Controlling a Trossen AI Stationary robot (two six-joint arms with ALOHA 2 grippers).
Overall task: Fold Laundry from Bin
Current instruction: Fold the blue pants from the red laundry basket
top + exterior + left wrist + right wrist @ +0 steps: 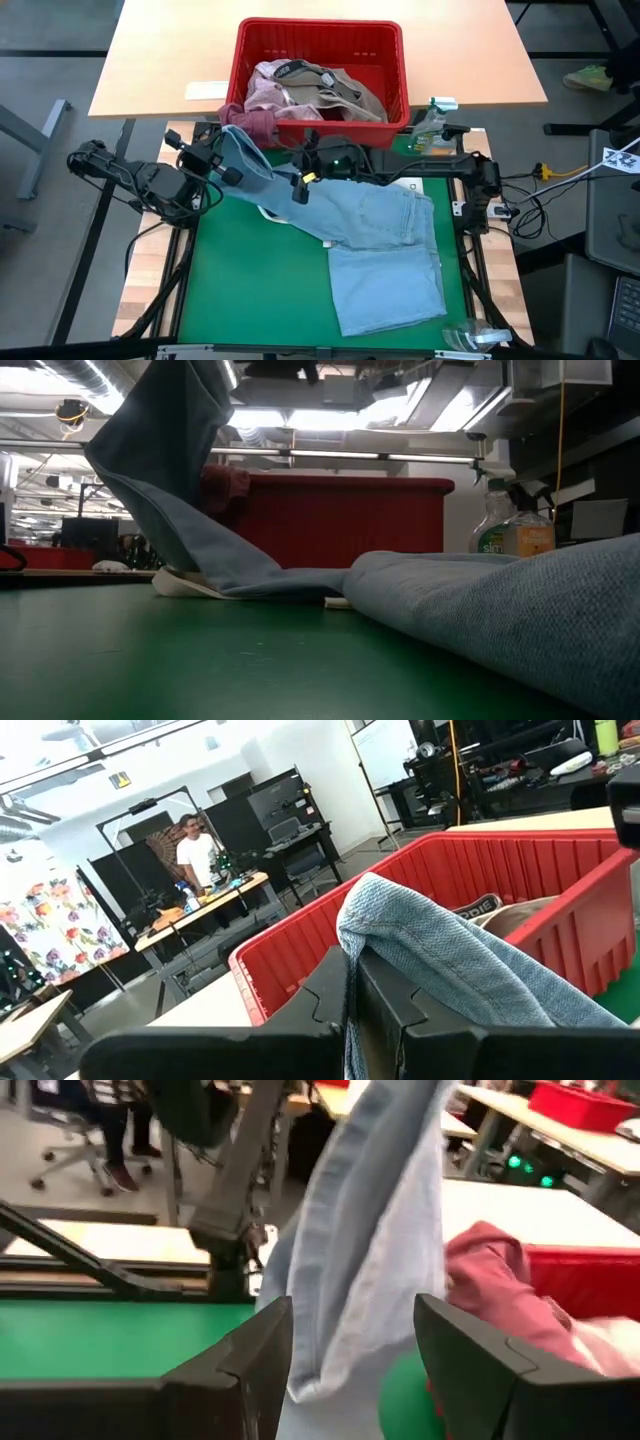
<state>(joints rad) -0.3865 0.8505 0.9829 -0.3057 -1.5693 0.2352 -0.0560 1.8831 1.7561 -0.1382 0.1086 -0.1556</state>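
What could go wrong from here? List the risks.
1. The left tool pinches only a narrow edge of the light blue garment, so it may slip free.
2. The right tool is open with cloth hanging between its fingers; closing might bunch it.
3. The lifted cloth hangs near the maroon piece draped over the bin and could drag it out.

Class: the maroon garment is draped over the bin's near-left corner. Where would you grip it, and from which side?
Grip the maroon garment at the bunched fold hanging outside the bin rim, coming from above on the table side; that lump stands free there.
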